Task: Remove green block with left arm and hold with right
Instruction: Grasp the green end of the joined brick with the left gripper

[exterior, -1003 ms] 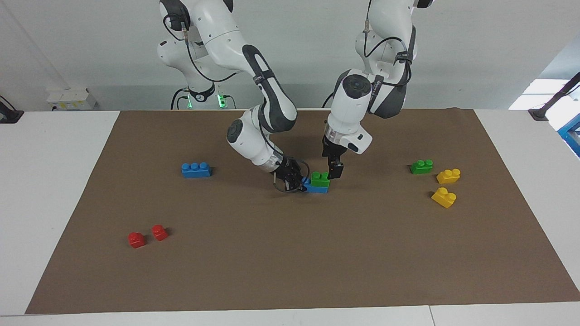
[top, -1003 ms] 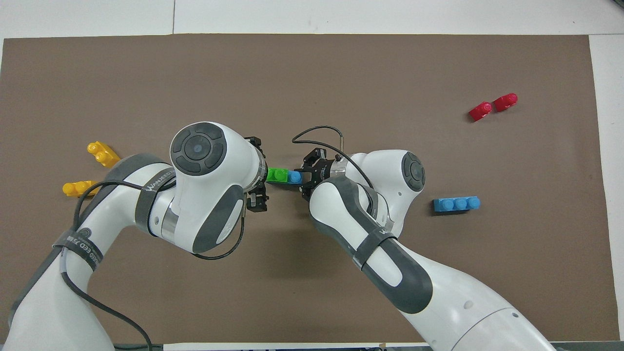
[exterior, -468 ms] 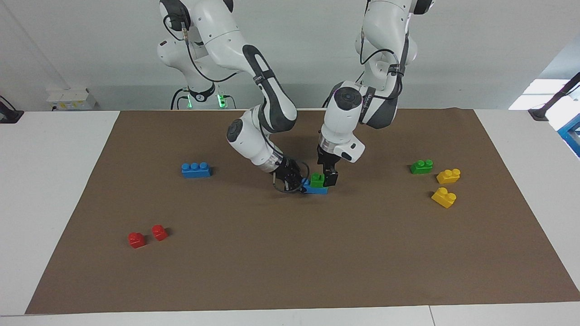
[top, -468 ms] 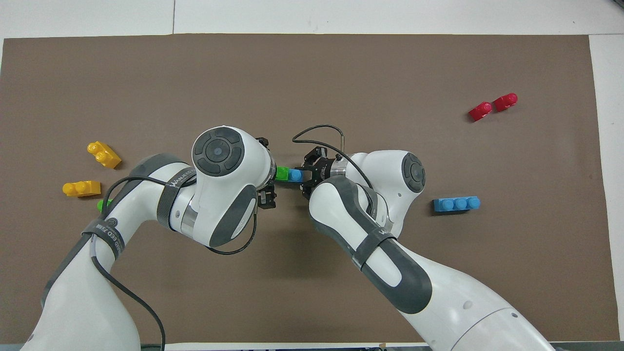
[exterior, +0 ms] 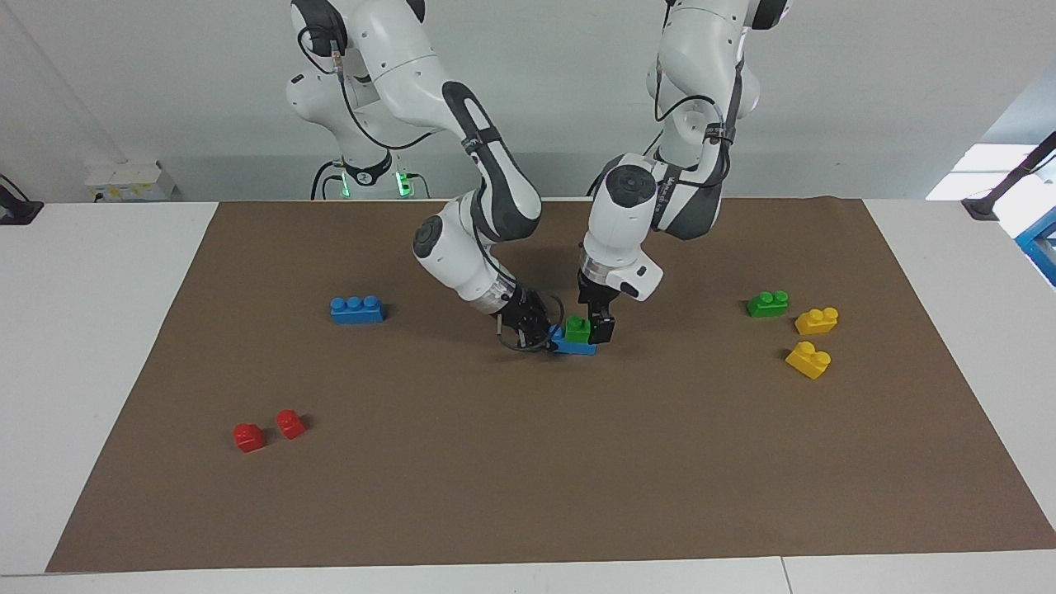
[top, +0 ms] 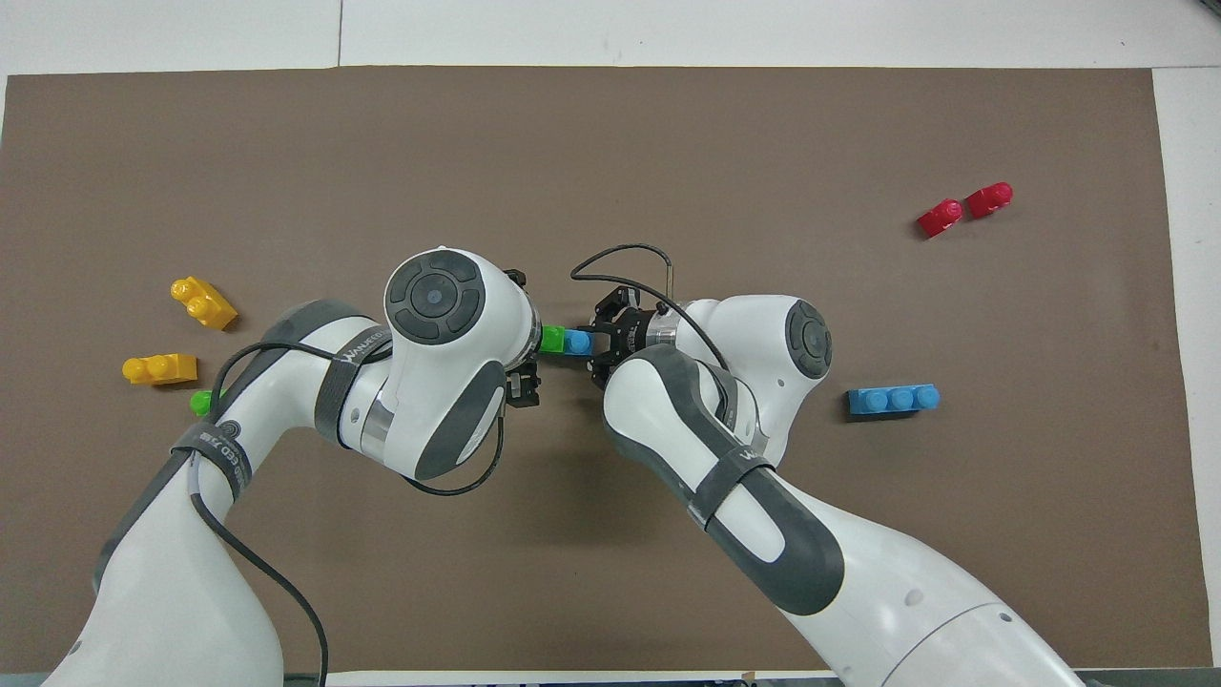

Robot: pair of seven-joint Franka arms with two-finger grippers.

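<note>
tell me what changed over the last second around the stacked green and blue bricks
The left arm's end effector moved down and now straddles the green block, still wide open, no grip yet. The right end effector stayed shut on the blue brick under it. The stack, the other blue brick, green brick, yellow bricks and red bricks did not move.

White table, brown mat, pale grey wall, bright window
</note>
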